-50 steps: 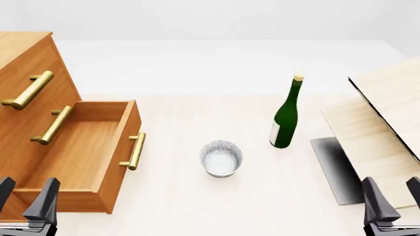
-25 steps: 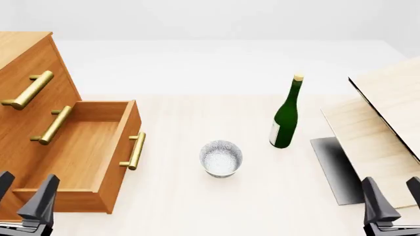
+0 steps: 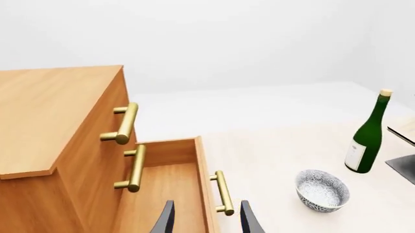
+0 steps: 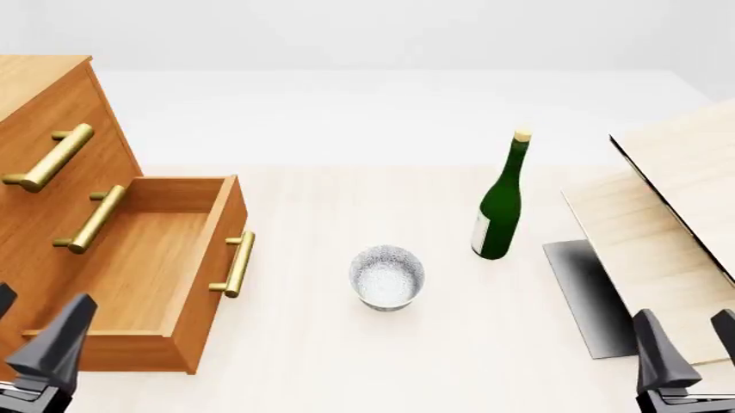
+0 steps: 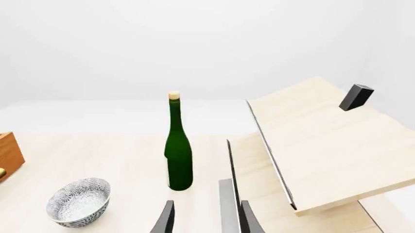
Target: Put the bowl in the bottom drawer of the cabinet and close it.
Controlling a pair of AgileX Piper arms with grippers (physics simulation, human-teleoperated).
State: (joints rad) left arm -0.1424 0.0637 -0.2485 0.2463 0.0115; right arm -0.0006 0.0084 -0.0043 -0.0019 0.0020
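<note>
The small white speckled bowl (image 4: 387, 276) stands upright on the table, to the right of the cabinet (image 4: 46, 129), and also shows in both wrist views (image 3: 322, 190) (image 5: 79, 201). The bottom drawer (image 4: 138, 258) is pulled out and its inside (image 3: 165, 191) holds nothing; its brass handle (image 4: 236, 264) faces the bowl. My left gripper (image 4: 44, 303) is open at the near left, over the drawer's front corner. My right gripper (image 4: 686, 320) is open at the near right, far from the bowl. Neither holds anything.
A green bottle (image 4: 500, 206) stands behind and to the right of the bowl. Slanted pale wood boards (image 4: 677, 198) and a dark grey plate (image 4: 586, 292) fill the right side. The two upper drawers are shut. A small dark block (image 5: 356, 96) sits on the upper board.
My left gripper has drifted a little left and higher in the front view. The right gripper, bowl and drawer have not moved.
</note>
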